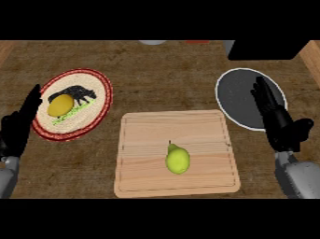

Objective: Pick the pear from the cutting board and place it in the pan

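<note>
A rectangular pale wooden cutting board point(177, 153) lies in the lower middle of a dark brown wood-grained surface point(162, 79), seen from steeply above. A small yellow-green pear point(177, 159) rests on the board, slightly below the board's centre, with its thin stem pointing toward the board's far edge. Nothing touches the pear.

To the upper right of the board, just beside its far right corner, sits a round dark grey pan point(240, 93) with a pale rim. A separate black box-like object lies beyond it, toward the far edge of the surface. Nothing lies inside the pan.

To the upper left of the board, apart from it, lies a round woven plate point(97, 81) with a red rim and a black animal figure painted on it. An oval yellow fruit, perhaps a lemon point(61, 104), lies on the plate.

The black right hand point(278, 120) shows to the right of the board, over the pan's near right rim. Its fingers point(262, 95) are straight and point away, holding nothing. The black left hand point(16, 128) shows far to the left of the board, beside the plate's left rim, seen edge-on. Its fingers are straight too, with nothing in them. Grey forearms enter from the lower corners.
</note>
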Action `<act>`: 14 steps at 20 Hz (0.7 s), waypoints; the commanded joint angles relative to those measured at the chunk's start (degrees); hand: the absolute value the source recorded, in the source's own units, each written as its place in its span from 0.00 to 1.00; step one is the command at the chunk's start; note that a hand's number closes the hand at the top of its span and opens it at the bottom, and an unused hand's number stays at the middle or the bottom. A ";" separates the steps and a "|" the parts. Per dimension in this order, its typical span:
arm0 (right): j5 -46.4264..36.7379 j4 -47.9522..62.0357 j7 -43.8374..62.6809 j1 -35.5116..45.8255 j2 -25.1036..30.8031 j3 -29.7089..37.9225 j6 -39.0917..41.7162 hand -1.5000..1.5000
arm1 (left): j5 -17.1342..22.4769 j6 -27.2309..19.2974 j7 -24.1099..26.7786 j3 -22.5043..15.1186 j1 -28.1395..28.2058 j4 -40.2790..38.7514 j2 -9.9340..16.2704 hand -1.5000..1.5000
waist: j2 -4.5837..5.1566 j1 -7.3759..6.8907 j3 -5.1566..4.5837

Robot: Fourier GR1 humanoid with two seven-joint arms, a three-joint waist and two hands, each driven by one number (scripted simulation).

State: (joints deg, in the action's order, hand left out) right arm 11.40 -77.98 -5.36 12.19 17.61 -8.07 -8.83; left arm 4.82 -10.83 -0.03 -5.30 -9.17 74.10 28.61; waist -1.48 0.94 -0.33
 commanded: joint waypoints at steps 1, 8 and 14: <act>2.69 0.34 0.91 1.74 0.29 -1.40 7.28 1.00 | -0.49 -1.65 -0.88 -1.79 -2.62 3.55 -4.47 0.50 | 1.43 -1.02 0.36; 3.16 9.59 15.71 16.21 0.24 -9.91 18.38 1.00 | 5.65 2.81 6.52 -10.34 -0.21 11.07 -18.17 0.50 | 1.76 -4.89 0.20; 7.85 15.85 8.96 20.59 6.84 -7.80 40.57 0.00 | 2.79 -0.59 8.58 -11.14 3.40 12.36 -20.00 0.50 | 1.70 -2.17 0.36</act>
State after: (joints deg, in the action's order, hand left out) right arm 20.04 -66.10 5.47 29.31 21.27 -15.52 23.06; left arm 9.16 -9.03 7.03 -14.54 -7.43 85.39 12.04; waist 0.24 -2.05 -0.02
